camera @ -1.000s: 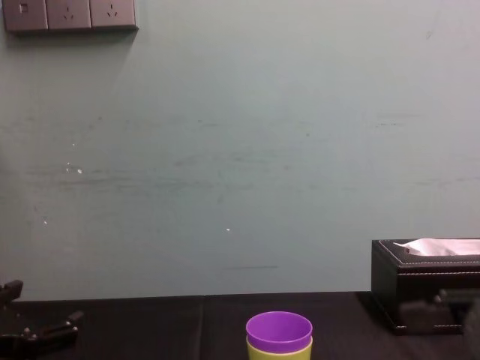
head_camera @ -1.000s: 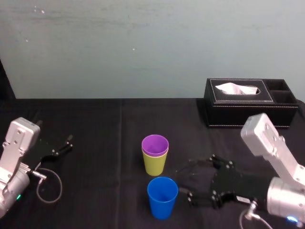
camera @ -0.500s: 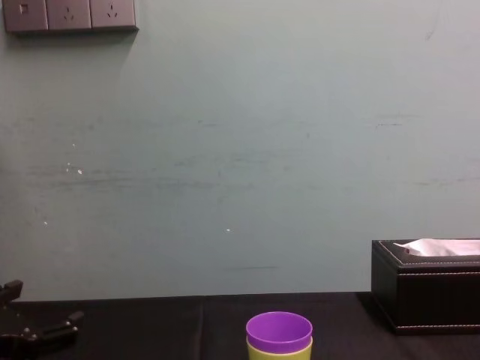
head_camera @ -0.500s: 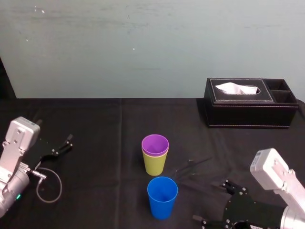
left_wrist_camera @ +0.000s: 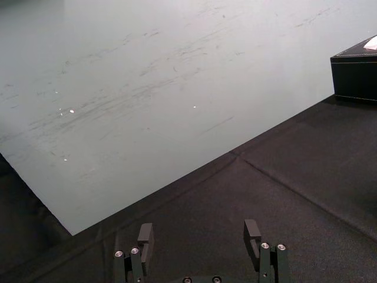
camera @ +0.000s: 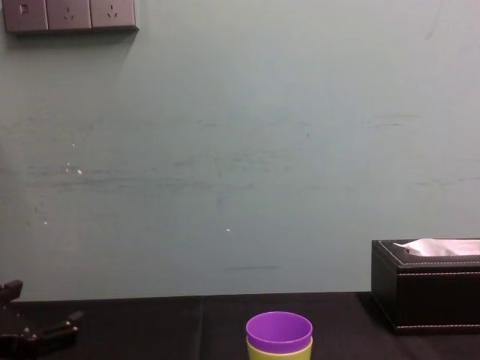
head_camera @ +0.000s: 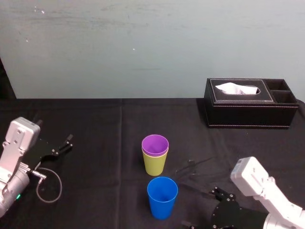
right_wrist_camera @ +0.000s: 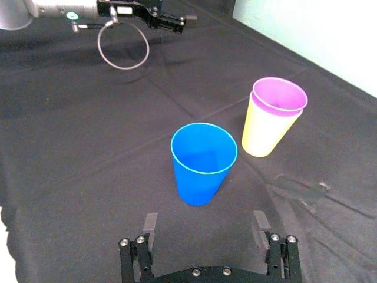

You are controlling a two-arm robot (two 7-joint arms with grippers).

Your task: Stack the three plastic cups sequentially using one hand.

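Plastic cups stand near the middle of the black cloth-covered worktop [head_camera: 95,124], all upright with their mouths up. The purple tapered plastic cup [head_camera: 155,143] sits nested inside the yellow-green tapered plastic cup [head_camera: 155,165], with just its rim showing above the yellow-green rim. The blue tapered plastic cup [head_camera: 162,198] stands alone just on the near side of that pair, close to it but not touching, with nothing inside it.

My right claw [right_wrist_camera: 205,221] hangs low at the near right of the blue cup, its two black fingers spread wide and gripping nothing. From my right wrist I see the blue cup just beyond the fingertips, apart from both.

My left claw [left_wrist_camera: 199,230] lies at the left side of the worktop, well apart from the cups, fingers parted and empty, with a loop of grey cable [head_camera: 47,183] beside that arm.

A black rectangular tissue box [head_camera: 248,112] with a white tissue poking from its top stands at the far right.
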